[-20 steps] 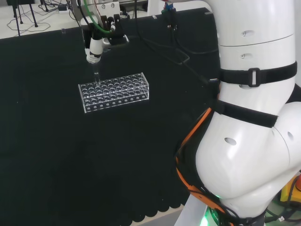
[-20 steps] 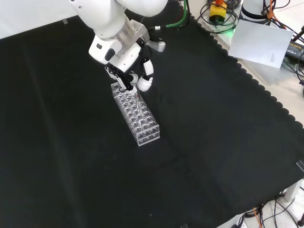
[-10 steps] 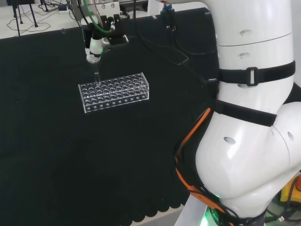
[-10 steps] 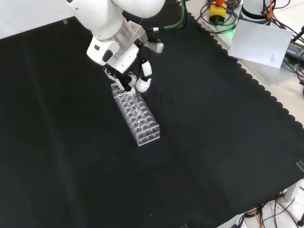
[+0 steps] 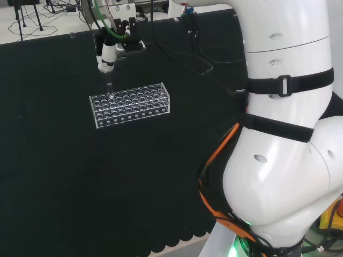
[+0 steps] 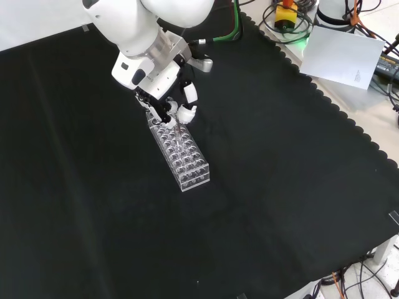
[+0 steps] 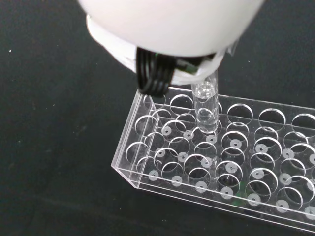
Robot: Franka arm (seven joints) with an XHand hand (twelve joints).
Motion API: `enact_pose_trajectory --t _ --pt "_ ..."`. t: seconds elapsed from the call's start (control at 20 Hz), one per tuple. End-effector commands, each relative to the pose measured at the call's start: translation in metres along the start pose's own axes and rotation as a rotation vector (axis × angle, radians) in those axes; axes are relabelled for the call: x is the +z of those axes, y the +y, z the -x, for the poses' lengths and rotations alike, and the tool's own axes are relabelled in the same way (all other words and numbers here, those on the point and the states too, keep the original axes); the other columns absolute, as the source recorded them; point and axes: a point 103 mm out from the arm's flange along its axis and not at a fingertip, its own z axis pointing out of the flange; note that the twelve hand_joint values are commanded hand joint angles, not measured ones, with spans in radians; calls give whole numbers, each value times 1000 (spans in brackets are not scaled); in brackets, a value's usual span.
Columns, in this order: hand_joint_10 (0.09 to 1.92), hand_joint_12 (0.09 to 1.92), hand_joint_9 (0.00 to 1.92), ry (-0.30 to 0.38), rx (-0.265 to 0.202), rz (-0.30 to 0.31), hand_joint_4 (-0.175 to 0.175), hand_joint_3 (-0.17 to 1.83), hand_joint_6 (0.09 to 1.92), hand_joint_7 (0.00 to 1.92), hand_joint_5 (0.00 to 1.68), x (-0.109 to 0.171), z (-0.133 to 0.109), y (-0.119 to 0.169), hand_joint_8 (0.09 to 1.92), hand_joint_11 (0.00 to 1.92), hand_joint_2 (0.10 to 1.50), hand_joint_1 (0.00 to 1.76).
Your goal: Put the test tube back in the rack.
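In the head view, the robot hand [image 5: 107, 53] is seen at the upper left of the frame, directly above the left end of the clear test tube rack [image 5: 131, 104], which stands on the black-clothed table [image 5: 64, 176]. The test tube [image 5: 109, 84] hangs from the robot hand, pinched near its top between curled fingers, so the robot hand is judged to be closed on the tube. The tube's long axis is held nearly upright, and its lower end reaches the top plate of the rack at the far left corner.

In the front view, the robot hand [image 6: 177, 109] is placed at the upper left of centre, at the upper end of the test tube rack [image 6: 181, 152], with the rest of the rack extending toward the lower right of the frame. The arm's white link is seen above and to the left of the robot hand.

In the wrist view, the test tube [image 7: 206, 105] is seen over one of the holes close to the rack's corner [image 7: 133, 147], with its rounded end at the level of the upper plate. Whether the tip is already inside the hole or just above it cannot be told.

The coming move is judged to turn on one relation: the tube lies straight below the robot hand, and its upright axis must be lined up with the hole beneath, so that a straight descent seats it.
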Motion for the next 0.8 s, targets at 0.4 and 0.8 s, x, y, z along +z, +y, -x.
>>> enact_pose_trajectory --t 0.4,0.8 --pt "746 1021 1636 11 -4 4 -175 757 117 1784 1574 1 0 -1 422 1391 521 1247" --pt "747 1021 1635 12 0 -7 -175 756 114 1783 1575 5 0 -5 423 1390 521 1247"
